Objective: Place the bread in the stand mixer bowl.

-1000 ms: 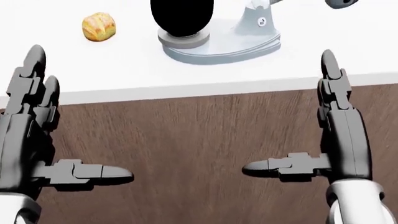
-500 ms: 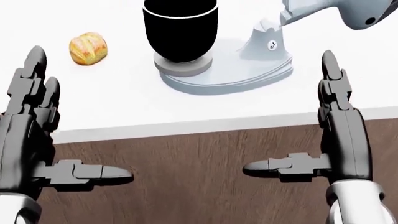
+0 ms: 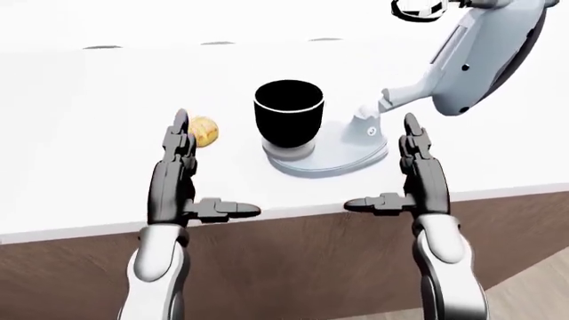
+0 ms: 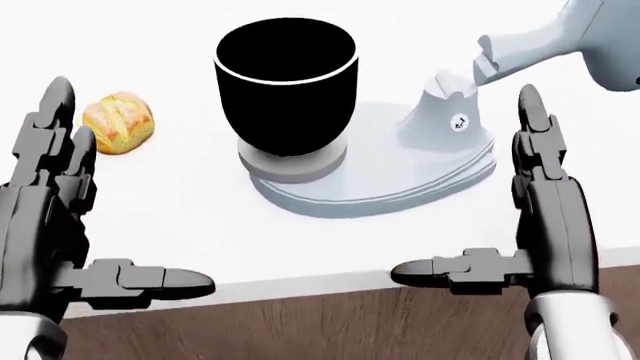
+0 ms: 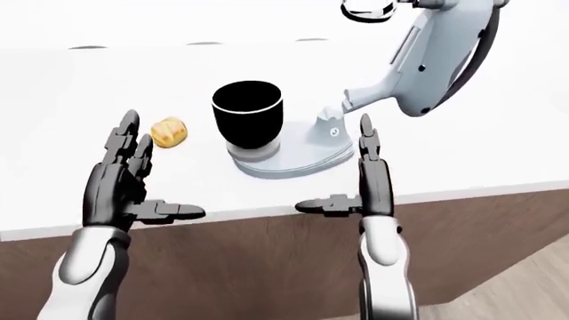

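A golden bread roll point(image 4: 119, 122) lies on the white counter point(image 4: 190, 217), left of the black mixer bowl point(image 4: 286, 84). The bowl stands upright on the grey stand mixer base point(image 4: 400, 176), and the mixer's head point(image 3: 485, 57) is tilted up at the right. My left hand point(image 4: 75, 225) hovers open over the counter's near edge, just below and left of the roll, touching nothing. Open too, my right hand point(image 4: 510, 217) hangs by the right side of the mixer base. Both hands are empty.
The counter's brown wooden face point(image 3: 302, 267) drops below the white edge. A patch of light floor point(image 3: 533, 280) shows at the bottom right in the left-eye view. The raised mixer head overhangs the area above my right hand.
The whole picture has shifted: counter, roll and mixer slid down and grew in the head view, so the camera has moved closer. Both hands keep their pose.
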Robot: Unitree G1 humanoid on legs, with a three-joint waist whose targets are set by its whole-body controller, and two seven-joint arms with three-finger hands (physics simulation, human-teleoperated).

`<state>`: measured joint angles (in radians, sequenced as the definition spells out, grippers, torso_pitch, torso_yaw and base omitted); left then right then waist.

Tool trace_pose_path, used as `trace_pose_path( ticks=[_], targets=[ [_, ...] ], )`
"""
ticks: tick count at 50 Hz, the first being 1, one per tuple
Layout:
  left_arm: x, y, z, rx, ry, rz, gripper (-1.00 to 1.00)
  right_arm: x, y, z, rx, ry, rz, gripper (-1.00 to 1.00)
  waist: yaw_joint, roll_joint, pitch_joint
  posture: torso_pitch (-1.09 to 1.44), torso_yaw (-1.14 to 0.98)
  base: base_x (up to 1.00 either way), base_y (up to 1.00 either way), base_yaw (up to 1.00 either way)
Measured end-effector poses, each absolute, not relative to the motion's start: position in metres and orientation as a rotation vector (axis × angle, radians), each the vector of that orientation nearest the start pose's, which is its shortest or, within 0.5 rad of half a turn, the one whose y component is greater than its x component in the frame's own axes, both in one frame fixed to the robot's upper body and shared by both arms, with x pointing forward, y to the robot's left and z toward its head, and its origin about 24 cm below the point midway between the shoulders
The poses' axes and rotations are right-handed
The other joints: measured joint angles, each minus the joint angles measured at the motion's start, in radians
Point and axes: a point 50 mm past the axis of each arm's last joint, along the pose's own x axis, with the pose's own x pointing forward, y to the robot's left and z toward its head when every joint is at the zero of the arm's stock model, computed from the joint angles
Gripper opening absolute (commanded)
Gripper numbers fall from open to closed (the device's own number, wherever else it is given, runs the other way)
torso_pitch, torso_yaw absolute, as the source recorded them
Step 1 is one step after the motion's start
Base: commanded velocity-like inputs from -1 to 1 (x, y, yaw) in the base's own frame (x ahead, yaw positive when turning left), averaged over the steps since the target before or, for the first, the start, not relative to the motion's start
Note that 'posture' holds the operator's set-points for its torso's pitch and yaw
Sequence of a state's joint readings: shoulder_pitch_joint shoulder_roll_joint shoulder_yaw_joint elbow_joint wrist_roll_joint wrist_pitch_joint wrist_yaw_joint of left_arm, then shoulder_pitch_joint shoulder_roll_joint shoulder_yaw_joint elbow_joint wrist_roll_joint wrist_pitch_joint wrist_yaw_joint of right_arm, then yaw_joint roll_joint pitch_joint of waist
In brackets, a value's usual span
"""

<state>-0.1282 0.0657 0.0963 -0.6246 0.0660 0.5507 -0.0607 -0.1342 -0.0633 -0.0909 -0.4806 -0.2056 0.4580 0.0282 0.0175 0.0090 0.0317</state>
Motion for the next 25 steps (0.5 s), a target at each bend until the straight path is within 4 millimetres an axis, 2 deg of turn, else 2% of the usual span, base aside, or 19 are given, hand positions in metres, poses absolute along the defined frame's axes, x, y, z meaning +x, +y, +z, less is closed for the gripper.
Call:
trace_pose_path(
  ticks=[2,3,5,7,9,16,25],
  targets=[
    [0.245,0.168,0.167,0.121,-0.226,0.037,1.0,0.256,-0.177,0.149,-0.237,-0.184,-0.142,0.98,0.006,-0.026,0.0,0.0,0.0,0.0,0.0,0.0],
    [0.245,0.167,0.169,0.122,-0.237,0.034,1.0,0.256,-0.177,0.15,-0.237,-0.194,-0.144,0.98,0.006,-0.05,-0.003,0.0,0.0,0.0,0.0,0.0],
    [0.245,0.165,0.164,0.111,-0.215,0.022,1.0,0.256,-0.179,0.148,-0.243,-0.182,-0.151,0.98,0.001,-0.034,0.006,0.0,0.0,0.0,0.0,0.0],
    [0.248,0.164,0.156,0.108,-0.17,0.01,1.0,0.256,-0.181,0.141,-0.242,-0.146,-0.16,0.98,-0.008,-0.023,0.003,0.0,0.0,0.0,0.0,0.0],
    [0.249,0.164,0.154,0.107,-0.152,0.01,1.0,0.256,-0.18,0.142,-0.241,-0.153,-0.157,0.98,-0.011,-0.016,-0.002,0.0,0.0,0.0,0.0,0.0],
    [0.246,0.168,0.164,0.116,-0.202,0.034,1.0,0.255,-0.179,0.143,-0.238,-0.16,-0.15,0.98,-0.005,-0.02,-0.015,0.0,0.0,0.0,0.0,0.0],
    [0.247,0.172,0.168,0.117,-0.205,0.044,1.0,0.247,-0.186,0.15,-0.245,-0.196,-0.187,0.98,-0.004,-0.023,-0.009,0.0,0.0,0.0,0.0,0.0]
  ],
)
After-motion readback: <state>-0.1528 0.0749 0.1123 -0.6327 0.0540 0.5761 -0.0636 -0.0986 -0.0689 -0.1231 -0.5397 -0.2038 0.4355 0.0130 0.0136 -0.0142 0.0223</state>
